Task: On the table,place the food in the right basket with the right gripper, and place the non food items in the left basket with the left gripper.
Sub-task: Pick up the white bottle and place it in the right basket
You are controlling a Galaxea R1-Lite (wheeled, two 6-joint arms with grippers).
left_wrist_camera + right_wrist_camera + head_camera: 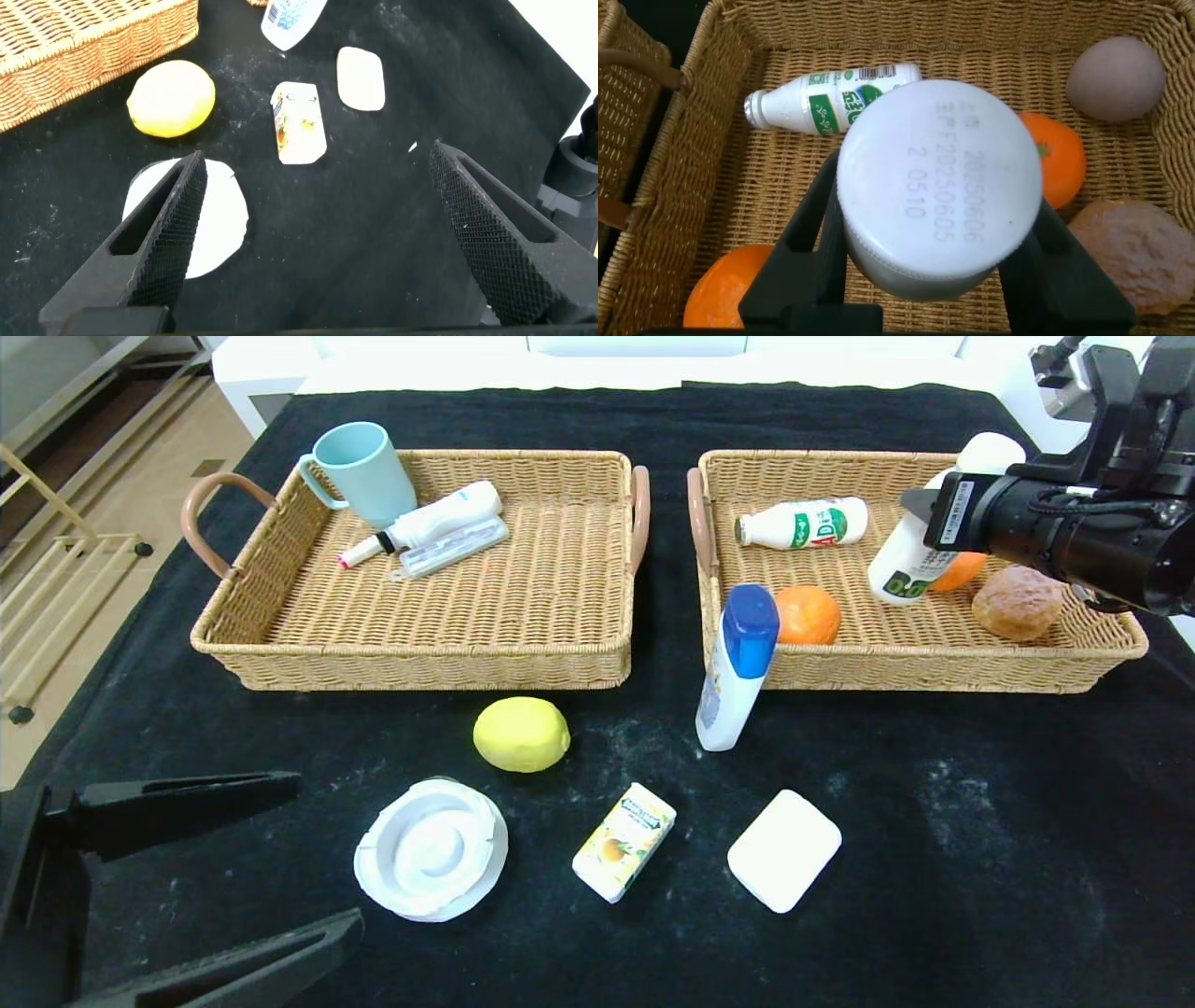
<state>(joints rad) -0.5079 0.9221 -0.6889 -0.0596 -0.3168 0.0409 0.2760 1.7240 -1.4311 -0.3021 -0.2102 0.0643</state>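
Note:
My right gripper [929, 518] is shut on a white bottle [904, 569] with a green label, held tilted above the right basket [934, 665]. In the right wrist view the bottle's dated white cap [938, 177] sits between the black fingers [808, 238]. A small drink bottle [803, 523], two oranges [808, 614] and a bread roll [1016, 602] lie in that basket. On the cloth lie a lemon [521, 734], a juice carton [624, 841], a white block [784, 849] and a white round dish [431, 847]. My left gripper [329, 851] is open beside the dish [220, 219].
The left basket [420, 665] holds a pale blue cup [364, 471], a white tube [429, 523] and a clear case [453, 546]. A blue-capped white bottle [738, 667] leans against the right basket's front corner. A greyish egg-shaped thing [1116, 79] lies in the right basket.

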